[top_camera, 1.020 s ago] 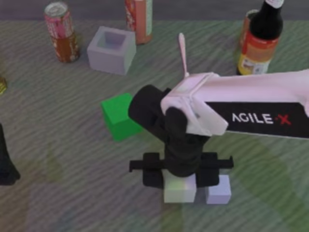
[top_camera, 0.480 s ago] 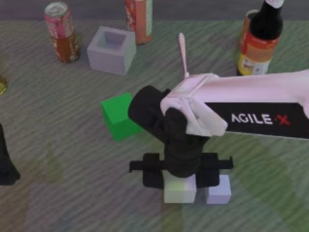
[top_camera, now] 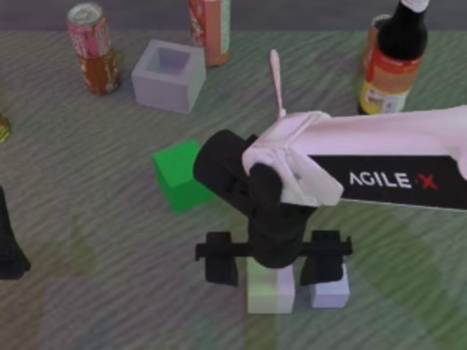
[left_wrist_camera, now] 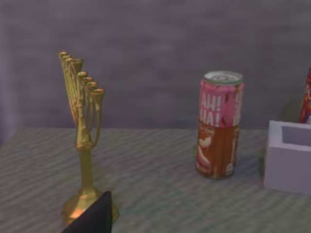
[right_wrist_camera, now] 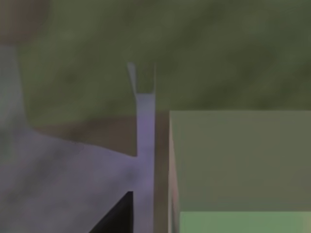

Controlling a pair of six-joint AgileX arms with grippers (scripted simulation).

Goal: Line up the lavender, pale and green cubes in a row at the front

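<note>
Green woven cloth covers the table, with a soda can [top_camera: 93, 48], a brown bottle [top_camera: 394, 58] and a hollow grey box [top_camera: 168, 74] along the far edge. My right gripper [top_camera: 274, 268] hangs over the pale cube [top_camera: 271, 289] at the near middle, its fingers now spread apart and standing clear on either side, where half a second ago they sat closer against the cube; I read that as the cube just let go. The lavender cube [top_camera: 330, 294] sits just beside it on the right, the two already in line. The green cube [top_camera: 179, 175] lies apart, farther back and to the left, not yet in the row. I judge it light, stiff and matte, so a hold across two opposite flat faces should grip without slipping, though it is the widest of the three. My left arm stays parked at the left edge, near a brass candlestick [left_wrist_camera: 83, 141]; I cannot tell how its fingers stand.
</note>
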